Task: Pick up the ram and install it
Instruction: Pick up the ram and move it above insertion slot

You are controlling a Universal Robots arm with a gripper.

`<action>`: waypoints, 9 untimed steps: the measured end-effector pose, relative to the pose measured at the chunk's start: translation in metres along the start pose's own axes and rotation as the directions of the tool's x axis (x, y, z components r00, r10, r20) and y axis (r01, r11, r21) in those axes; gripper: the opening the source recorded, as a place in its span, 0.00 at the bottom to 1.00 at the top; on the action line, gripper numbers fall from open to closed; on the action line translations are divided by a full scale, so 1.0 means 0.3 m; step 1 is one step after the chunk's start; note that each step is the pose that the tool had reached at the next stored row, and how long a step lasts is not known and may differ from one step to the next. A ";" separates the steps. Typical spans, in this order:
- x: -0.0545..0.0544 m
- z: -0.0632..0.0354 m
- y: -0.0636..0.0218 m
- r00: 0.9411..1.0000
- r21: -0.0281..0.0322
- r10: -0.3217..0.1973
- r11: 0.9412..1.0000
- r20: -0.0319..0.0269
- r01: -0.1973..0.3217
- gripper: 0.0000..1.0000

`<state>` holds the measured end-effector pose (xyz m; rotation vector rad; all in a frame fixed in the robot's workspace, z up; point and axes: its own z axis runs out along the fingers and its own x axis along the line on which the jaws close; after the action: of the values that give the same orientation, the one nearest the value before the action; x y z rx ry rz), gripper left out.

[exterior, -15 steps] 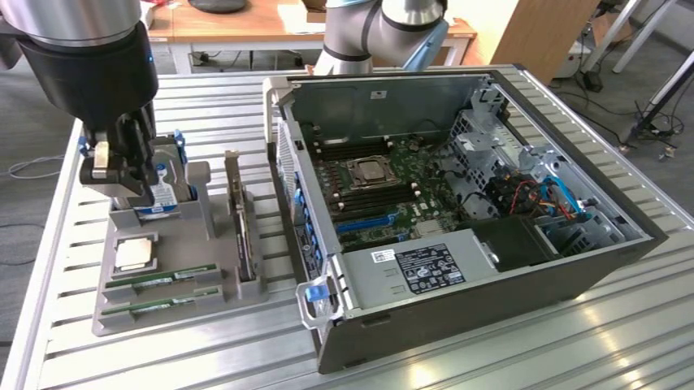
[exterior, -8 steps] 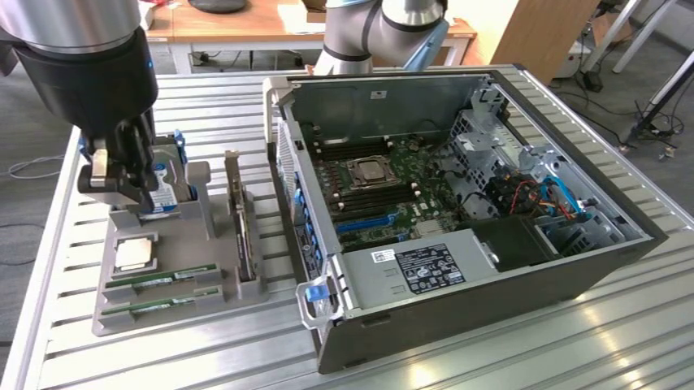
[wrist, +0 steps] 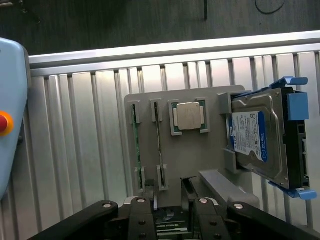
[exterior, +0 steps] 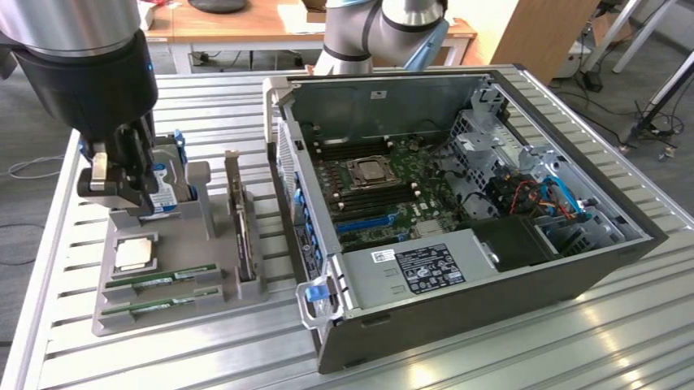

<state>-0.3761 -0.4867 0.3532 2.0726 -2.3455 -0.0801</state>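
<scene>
slatted metal table; exterior view: open computer case; wrist view: claw apart, empty, near ram in holder.

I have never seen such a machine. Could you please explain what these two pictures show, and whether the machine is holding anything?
The machine is a robot arm. At its end sits the gripper, the part that grasps things. One picture comes from a camera off the arm that watches the whole scene. The other comes from a camera on the arm's wrist, looking down past the gripper.

On the ribbed metal table stands a grey plastic holder with computer parts:
- two long green ram sticks
- a square silver processor chip
- a hard drive in a blue frame
- a dark expansion card standing on edge

Beside the holder lies an open black computer case. The gripper hangs open over the holder and holds nothing.
</scene>
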 end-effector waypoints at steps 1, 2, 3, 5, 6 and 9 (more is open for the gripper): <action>0.000 0.002 0.000 1.000 0.000 0.000 1.000 0.000 0.000 0.36; 0.000 0.005 0.000 1.000 0.000 0.000 1.000 0.000 0.000 0.36; 0.000 0.008 0.000 1.000 0.000 0.000 1.000 0.000 0.000 0.36; 0.000 0.014 -0.001 1.000 0.000 0.000 1.000 0.000 0.000 0.36; 0.000 0.018 -0.001 1.000 0.000 0.000 1.000 0.000 0.000 0.36; 0.001 0.029 -0.001 1.000 0.000 0.000 1.000 0.000 0.000 0.36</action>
<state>-0.3761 -0.4867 0.3444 2.0728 -2.3456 -0.0804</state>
